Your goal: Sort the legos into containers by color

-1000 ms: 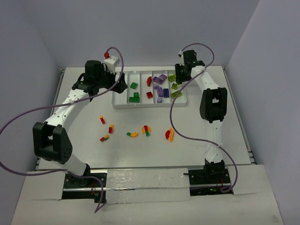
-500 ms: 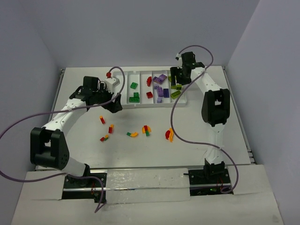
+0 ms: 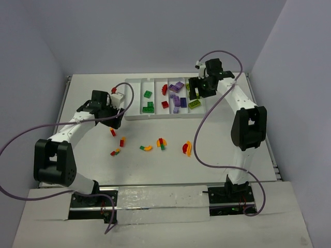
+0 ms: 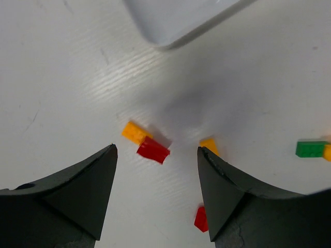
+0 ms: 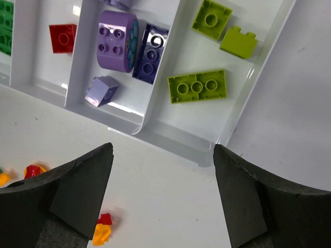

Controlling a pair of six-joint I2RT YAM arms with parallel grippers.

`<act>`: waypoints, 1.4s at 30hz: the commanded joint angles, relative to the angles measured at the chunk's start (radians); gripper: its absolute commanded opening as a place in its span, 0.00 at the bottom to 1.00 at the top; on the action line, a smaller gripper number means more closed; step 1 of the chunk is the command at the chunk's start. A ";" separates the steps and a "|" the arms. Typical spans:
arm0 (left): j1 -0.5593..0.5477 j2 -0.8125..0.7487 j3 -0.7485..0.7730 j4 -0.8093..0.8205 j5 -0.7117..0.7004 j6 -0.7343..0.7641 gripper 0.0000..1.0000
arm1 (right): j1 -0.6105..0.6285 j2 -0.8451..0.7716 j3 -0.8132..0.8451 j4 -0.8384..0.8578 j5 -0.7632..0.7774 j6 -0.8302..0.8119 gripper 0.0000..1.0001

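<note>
Now | left claw (image 4: 156,149) moved off tray (image 4: 181,20), over red-orange lego (image 4: 147,143) | right claw (image 5: 163,149) agape

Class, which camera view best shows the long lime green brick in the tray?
The right wrist view: the long lime green brick lies flat and close, three studs countable, in the tray's end compartment. The top external view shows the brick only as a small lime patch. The left wrist view misses it.

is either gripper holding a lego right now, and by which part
Nothing is held: left gripper open above a red lego on the table, right gripper open over the tray.
</note>
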 commanded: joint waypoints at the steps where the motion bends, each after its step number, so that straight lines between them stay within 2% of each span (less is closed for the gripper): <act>1: 0.007 0.004 -0.036 0.023 -0.135 -0.144 0.73 | 0.007 -0.060 -0.032 -0.005 0.004 -0.018 0.85; 7: 0.013 0.101 0.037 -0.118 -0.086 -0.289 0.69 | 0.008 -0.047 -0.034 -0.009 -0.020 -0.017 0.85; 17: 0.016 0.165 0.062 -0.088 -0.135 -0.405 0.65 | 0.008 -0.042 -0.032 -0.012 -0.039 -0.021 0.85; 20: 0.016 0.180 0.068 -0.080 -0.182 -0.412 0.61 | 0.008 -0.042 -0.035 -0.011 -0.047 -0.020 0.85; 26: 0.016 0.218 0.072 -0.073 -0.236 -0.412 0.48 | 0.008 -0.036 -0.026 -0.014 -0.065 -0.021 0.84; 34: 0.016 0.216 0.071 -0.057 -0.244 -0.402 0.42 | 0.008 -0.035 -0.033 -0.009 -0.070 -0.020 0.84; 42: 0.016 0.185 0.062 -0.041 -0.257 -0.380 0.32 | 0.010 -0.031 -0.026 -0.011 -0.080 -0.020 0.83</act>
